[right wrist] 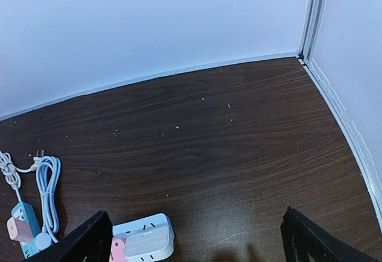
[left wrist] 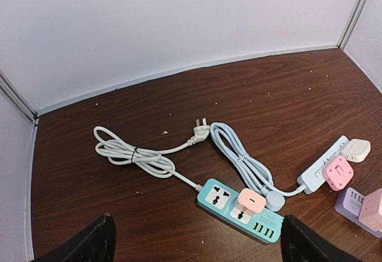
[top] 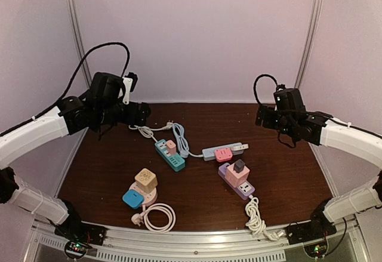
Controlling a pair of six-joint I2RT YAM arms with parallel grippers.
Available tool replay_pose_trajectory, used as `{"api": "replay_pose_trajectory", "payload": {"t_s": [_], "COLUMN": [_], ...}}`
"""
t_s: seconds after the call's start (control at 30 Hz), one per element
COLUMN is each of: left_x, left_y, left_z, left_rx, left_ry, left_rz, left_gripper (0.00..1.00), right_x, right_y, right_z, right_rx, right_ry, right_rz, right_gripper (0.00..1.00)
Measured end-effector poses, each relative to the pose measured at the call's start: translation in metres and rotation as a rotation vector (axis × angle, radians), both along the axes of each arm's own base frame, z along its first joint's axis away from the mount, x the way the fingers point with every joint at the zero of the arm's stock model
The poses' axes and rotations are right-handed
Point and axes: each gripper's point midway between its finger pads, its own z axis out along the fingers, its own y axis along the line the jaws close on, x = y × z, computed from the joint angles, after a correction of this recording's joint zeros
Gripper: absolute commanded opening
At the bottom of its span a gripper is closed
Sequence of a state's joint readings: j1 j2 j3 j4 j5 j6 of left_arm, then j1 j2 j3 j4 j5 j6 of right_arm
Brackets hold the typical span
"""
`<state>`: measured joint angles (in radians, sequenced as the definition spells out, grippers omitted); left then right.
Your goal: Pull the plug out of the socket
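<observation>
Pink plug (left wrist: 251, 201) sits plugged into the teal power strip (left wrist: 216, 197).

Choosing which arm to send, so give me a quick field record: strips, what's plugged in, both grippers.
left gripper: open, empty, raised at far left
right gripper: open, empty, raised at far right
teal strip: centre-left, pink plug seated
grey-blue strip: centre, pink adapter and white plug on it
purple strip: right of centre, pink block topped by black plug
round pink socket: near left, tan cube and blue plug on it
task state: plugs in place, none gripped
</observation>
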<state>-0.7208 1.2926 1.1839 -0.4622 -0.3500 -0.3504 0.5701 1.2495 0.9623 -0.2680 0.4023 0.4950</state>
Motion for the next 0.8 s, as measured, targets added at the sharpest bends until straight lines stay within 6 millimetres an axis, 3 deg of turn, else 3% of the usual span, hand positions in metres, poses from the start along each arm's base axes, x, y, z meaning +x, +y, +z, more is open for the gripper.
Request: {"api": "replay_pose_trajectory", "payload": {"t_s": [0.2,0.5,0.6,0.8], "left_x": [-0.003,-0.008,-0.010,-0.014], "left_y": [0.001,0.001,-0.002,-0.013], "left_z": [0.000,-0.002,-0.007,-0.025], "left_rx": [0.011,-0.026,-0.062,-0.108], "left_ry": [0.007,0.050,0.078,0.152], "left_rz": [-0.010,0.006,0.007,-0.014], "left_gripper": [0.98,0.97,0.98,0.98], "right_x": [-0.004,-0.008,-0.009,-0.023], "right_y": [0.002,0.026,0.041,0.075], "right_z": [-0.002,-0.003,-0.014,-0.057], "right_rx": [-0.037,-0.016,-0.008,-0.032], "right_ry": [0.041,0.084,0.123,0.256], "right_rz": [0.039,0.178,0.230,0.348], "right_gripper": [1.00,1.00,0.96,0.91]}}
